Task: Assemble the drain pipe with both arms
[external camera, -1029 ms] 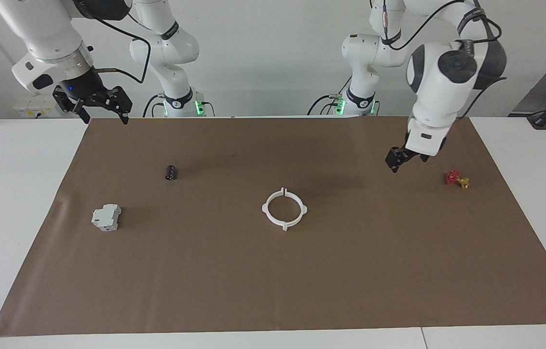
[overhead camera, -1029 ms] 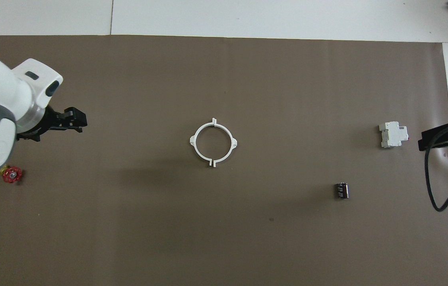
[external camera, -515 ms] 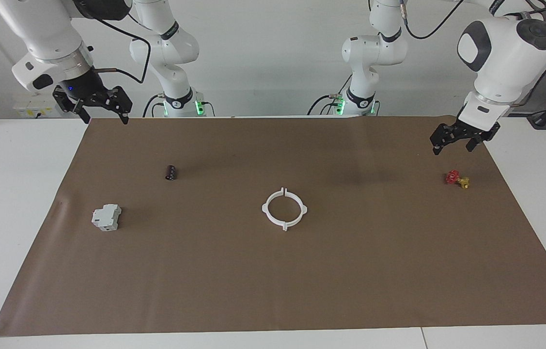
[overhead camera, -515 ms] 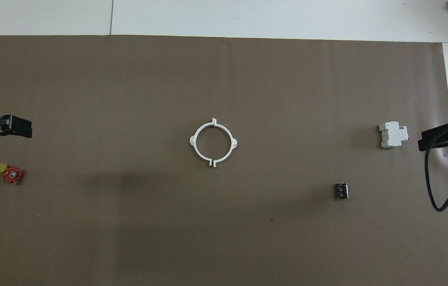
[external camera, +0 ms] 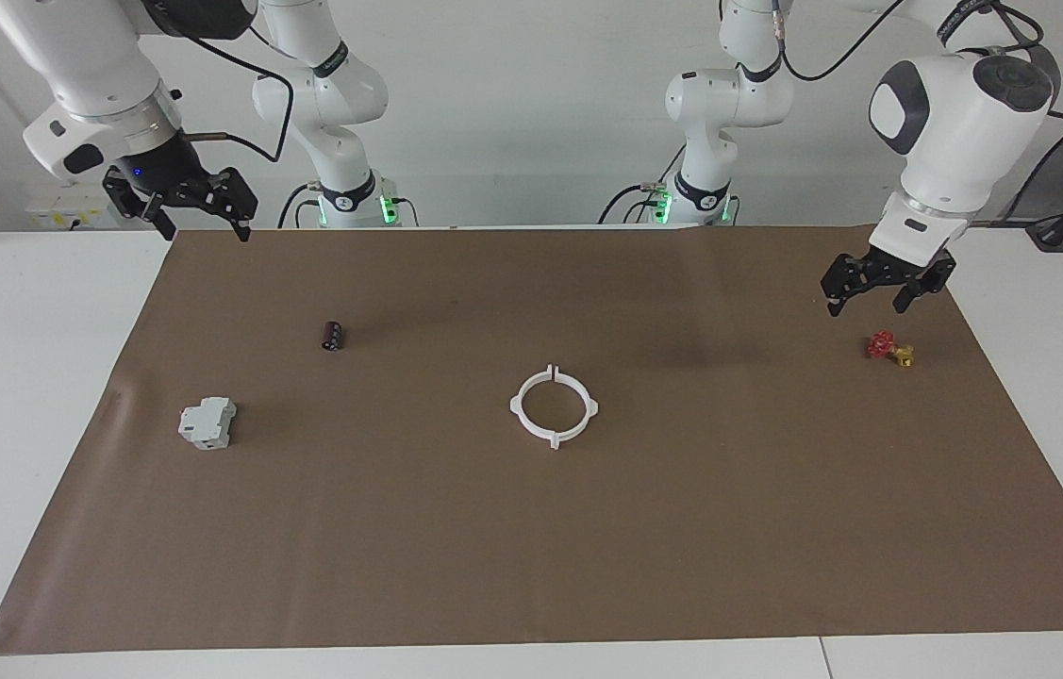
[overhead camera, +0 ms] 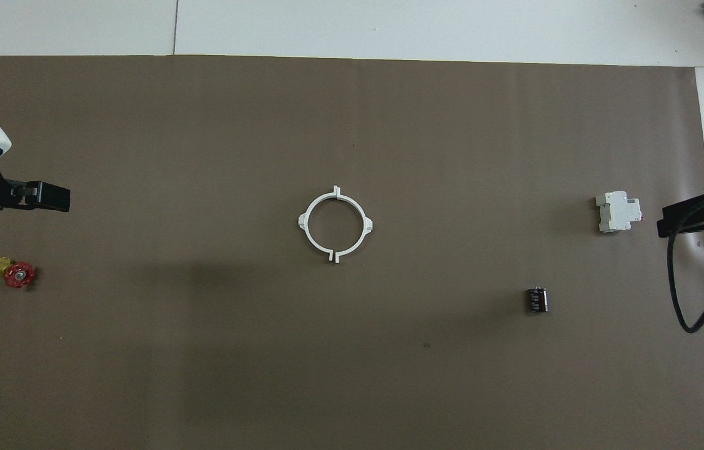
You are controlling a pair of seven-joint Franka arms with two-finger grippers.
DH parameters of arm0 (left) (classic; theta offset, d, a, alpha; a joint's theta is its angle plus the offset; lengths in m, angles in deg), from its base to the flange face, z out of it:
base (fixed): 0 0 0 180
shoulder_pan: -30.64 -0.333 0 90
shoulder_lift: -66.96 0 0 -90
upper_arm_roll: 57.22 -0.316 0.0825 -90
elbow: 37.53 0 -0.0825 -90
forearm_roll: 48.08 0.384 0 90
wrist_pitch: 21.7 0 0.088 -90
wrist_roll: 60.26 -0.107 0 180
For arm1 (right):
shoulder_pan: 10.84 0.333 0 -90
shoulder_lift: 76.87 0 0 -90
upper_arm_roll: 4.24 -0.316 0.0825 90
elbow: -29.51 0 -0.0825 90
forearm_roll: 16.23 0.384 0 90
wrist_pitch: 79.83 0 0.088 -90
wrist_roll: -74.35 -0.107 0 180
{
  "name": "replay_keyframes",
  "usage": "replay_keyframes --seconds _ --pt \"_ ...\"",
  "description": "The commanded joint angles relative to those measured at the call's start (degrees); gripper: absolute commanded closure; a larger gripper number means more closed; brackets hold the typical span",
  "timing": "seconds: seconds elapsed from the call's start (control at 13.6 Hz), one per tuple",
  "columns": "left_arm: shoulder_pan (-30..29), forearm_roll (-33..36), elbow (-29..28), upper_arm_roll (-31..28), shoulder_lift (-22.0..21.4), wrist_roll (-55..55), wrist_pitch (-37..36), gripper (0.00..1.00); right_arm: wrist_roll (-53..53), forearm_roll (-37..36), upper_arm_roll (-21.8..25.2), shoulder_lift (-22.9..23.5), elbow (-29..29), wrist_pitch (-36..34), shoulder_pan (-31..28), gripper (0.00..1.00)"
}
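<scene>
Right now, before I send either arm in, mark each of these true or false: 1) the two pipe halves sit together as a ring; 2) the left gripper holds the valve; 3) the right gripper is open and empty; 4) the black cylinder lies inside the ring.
1) True: the drain pipe halves lie as one ring mid-mat.
2) False: the left gripper hangs open, empty, above the mat near the red-and-yellow valve.
3) True: the right gripper is open, empty, over the mat's corner.
4) False: the black cylinder lies apart, nearer the robots.

Robotics laboratory. Two large white jointed robot arms [external camera: 333,104] stand at a white table [external camera: 22,377] covered with brown paper sheeting [external camera: 531,547]. Bare white wall, cabling at the bases.
</scene>
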Motion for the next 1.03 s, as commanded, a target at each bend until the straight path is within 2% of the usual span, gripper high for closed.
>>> replay_keyframes --seconds 0.0,0.22,0.96 --pt "0.2 -1.7 -2.6 -0.2 -2.3 -3.4 1.1 0.0 0.0 0.7 0.0 0.2 -0.2 0.6 -0.4 0.0" --pt "-0.1 -4.5 -2.0 -0.2 -2.3 -3.5 -0.6 0.0 0.0 0.7 0.0 0.2 -0.2 0.6 -0.4 0.0" --pt "0.5 -4.6 1.3 -0.1 -1.8 -3.4 -2.5 0.0 0.0 0.7 0.0 0.2 -0.2 0.5 -0.3 0.0"
